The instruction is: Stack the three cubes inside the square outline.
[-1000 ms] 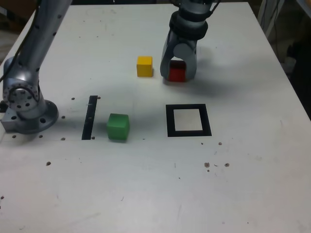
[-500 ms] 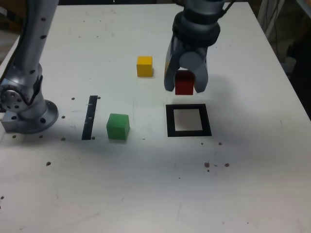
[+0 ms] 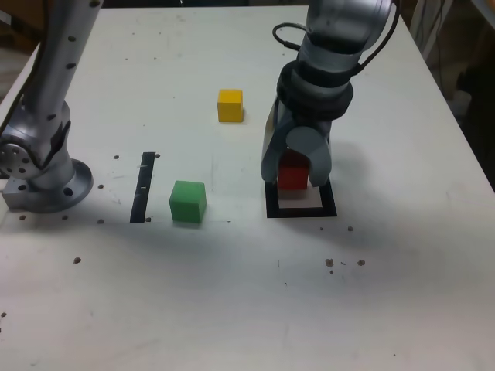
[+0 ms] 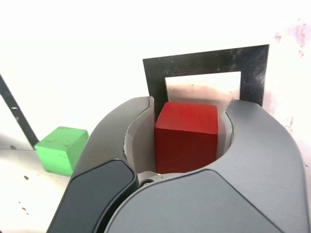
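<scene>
Nearest the exterior camera, bare white table (image 3: 232, 309) with a few dark specks. Next back, green cube (image 3: 188, 202) sits on the table, just beside a thin black strip (image 3: 143, 187) on its exterior-view left; arm base (image 3: 42, 174) is further left. Level with the green cube, on the exterior view's right, lies the square outline (image 3: 302, 210), its far part hidden by the gripper (image 3: 293, 174). Jaws pinch the red cube (image 3: 292, 171) from both sides; wrist view shows the red cube (image 4: 186, 136) pressed between the two grey fingers (image 4: 257, 145) with the square outline (image 4: 204, 63) beyond it. Red cube is over the outline's far part; cannot tell whether it touches the surface. Green cube (image 4: 61, 149) also shows in the wrist view, well apart from the outline. Farthest back, yellow cube (image 3: 230, 105) stands alone on the table, well apart from the other two cubes.
</scene>
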Action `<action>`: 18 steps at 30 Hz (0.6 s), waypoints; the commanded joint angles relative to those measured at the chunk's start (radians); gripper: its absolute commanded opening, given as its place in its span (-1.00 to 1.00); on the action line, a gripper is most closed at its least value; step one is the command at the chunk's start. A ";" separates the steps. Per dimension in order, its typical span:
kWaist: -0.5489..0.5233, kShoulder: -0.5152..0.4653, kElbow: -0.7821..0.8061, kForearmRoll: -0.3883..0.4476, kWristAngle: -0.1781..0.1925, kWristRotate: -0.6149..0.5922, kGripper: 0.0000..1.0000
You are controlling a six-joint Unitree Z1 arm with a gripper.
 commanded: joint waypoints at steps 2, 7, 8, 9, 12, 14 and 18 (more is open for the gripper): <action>0.001 0.012 0.006 -0.011 -0.012 0.000 -0.65; 0.001 0.028 0.006 -0.020 -0.024 0.009 -0.62; 0.001 0.031 0.005 -0.022 -0.025 0.011 -0.60; 0.001 0.033 0.005 -0.024 -0.025 0.012 -0.56; 0.001 0.038 0.004 -0.023 -0.026 0.019 -0.30; 0.001 0.038 0.003 -0.019 -0.026 0.025 0.01; 0.001 0.038 -0.004 -0.002 -0.015 0.038 0.67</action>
